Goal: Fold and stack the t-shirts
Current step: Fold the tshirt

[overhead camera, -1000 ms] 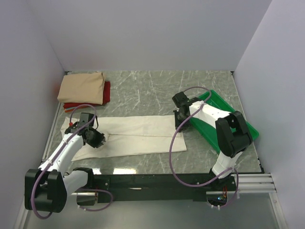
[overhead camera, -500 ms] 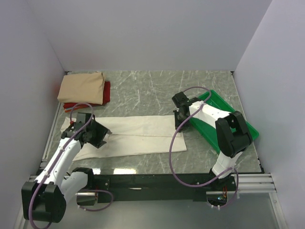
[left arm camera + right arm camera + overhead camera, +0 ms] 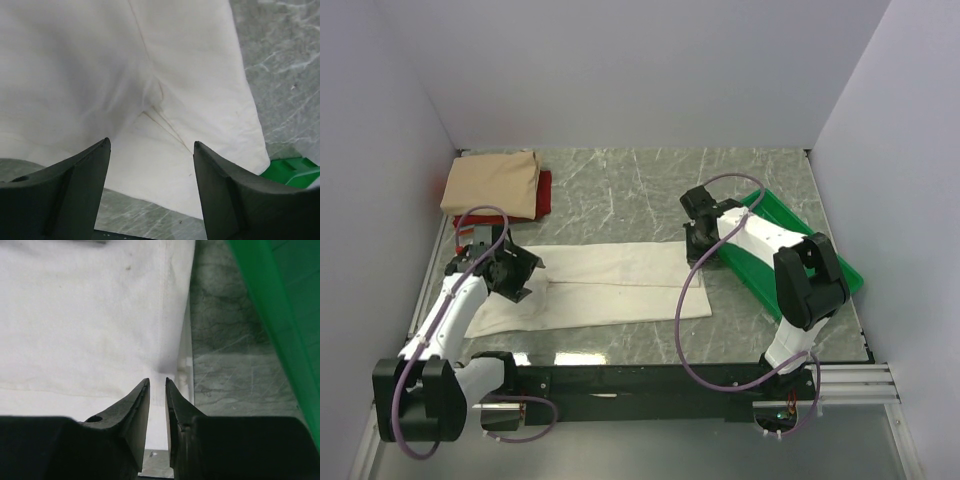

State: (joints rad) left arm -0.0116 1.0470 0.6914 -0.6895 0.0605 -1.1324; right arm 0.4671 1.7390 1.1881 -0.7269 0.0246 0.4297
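Note:
The cream t-shirt (image 3: 610, 285) lies folded into a long flat strip across the table's front. My left gripper (image 3: 527, 274) hovers open over its left end, and in the left wrist view nothing sits between the fingers (image 3: 151, 144) above the cloth (image 3: 100, 75). My right gripper (image 3: 695, 258) is at the strip's right end. Its jaws (image 3: 157, 380) are nearly together on a puckered bit of cloth (image 3: 75, 315) beside the hem. The tan t-shirt (image 3: 492, 182) lies folded on top of the red t-shirt (image 3: 544, 192) at the back left corner.
A green plastic tray (image 3: 845, 270) sits at the right, partly under my right arm; its rim shows in the left wrist view (image 3: 290, 170) and the right wrist view (image 3: 280, 300). White walls close in the back and both sides of the marbled table.
My left gripper has opened, let go of the cream shirt's left end, and drawn back up. The right gripper has stayed in place.

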